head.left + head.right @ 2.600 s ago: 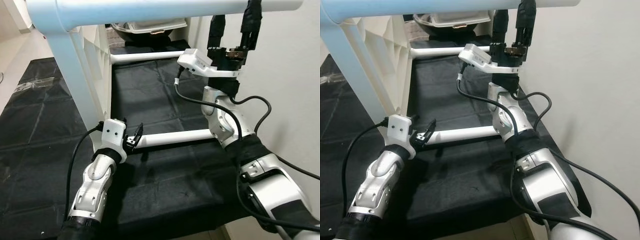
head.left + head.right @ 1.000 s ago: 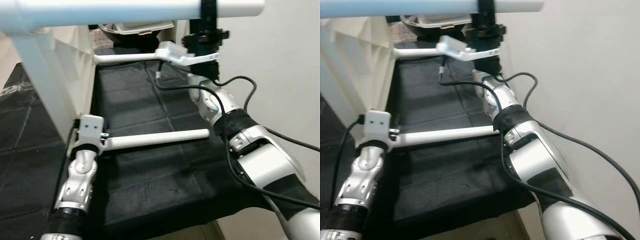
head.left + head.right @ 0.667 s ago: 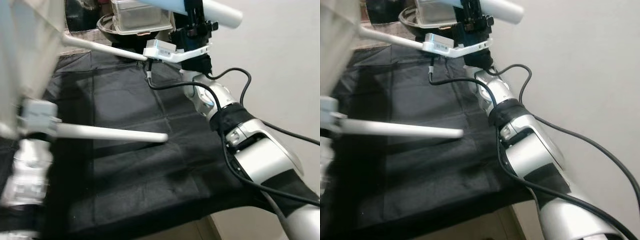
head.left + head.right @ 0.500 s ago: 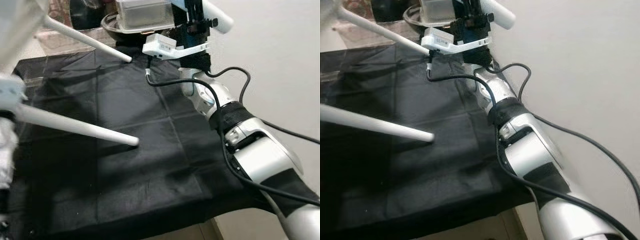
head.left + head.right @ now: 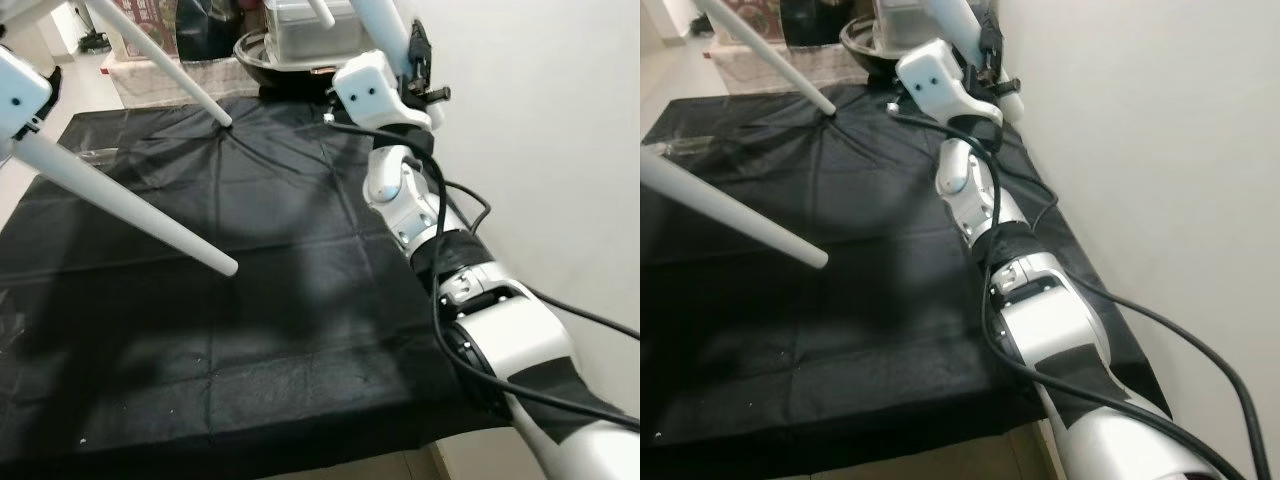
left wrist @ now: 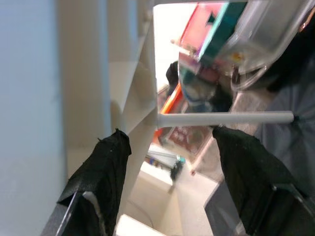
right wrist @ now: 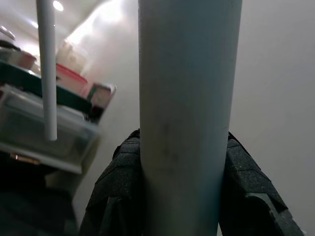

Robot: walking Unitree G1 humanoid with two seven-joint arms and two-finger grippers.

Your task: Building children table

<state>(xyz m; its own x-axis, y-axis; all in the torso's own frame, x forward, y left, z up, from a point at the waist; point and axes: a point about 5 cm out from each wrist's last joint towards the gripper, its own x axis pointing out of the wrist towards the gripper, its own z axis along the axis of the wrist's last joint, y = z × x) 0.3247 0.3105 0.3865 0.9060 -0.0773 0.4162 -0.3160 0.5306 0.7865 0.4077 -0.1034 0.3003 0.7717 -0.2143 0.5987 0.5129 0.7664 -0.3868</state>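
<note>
i see the white table tilted up over the black mat (image 5: 250, 300), with its legs pointing out across the mat. the near leg (image 5: 130, 205) slants down and ends above the middle of the mat. whether its tip touches the mat, i can't tell. the far leg (image 5: 170, 75) ends above the mat's back part.

the right gripper (image 7: 184, 162) is up at the mat's back right corner, beside the wall (image 5: 560, 130). its fingers (image 7: 251, 196) are clamped on a pale round leg (image 7: 189, 98); the wrist view has the tube squeezed between both pads. the right arm (image 5: 420, 215) stretches along the mat's right edge.

the left gripper (image 6: 170, 157) is at the table frame (image 6: 83, 73), off the mat's left side. its fingers (image 6: 106, 169) are spread wide with nothing between them, and one finger sits against the frame's edge. its white wrist housing (image 5: 20, 95) is at the top of the near leg.

behind the mat: a dark bowl (image 5: 290, 65) with a clear lidded box (image 5: 310, 25) on top, and coloured packaging (image 6: 206, 73) behind that. no text or branding is legible, the boxes are too blurred.
</note>
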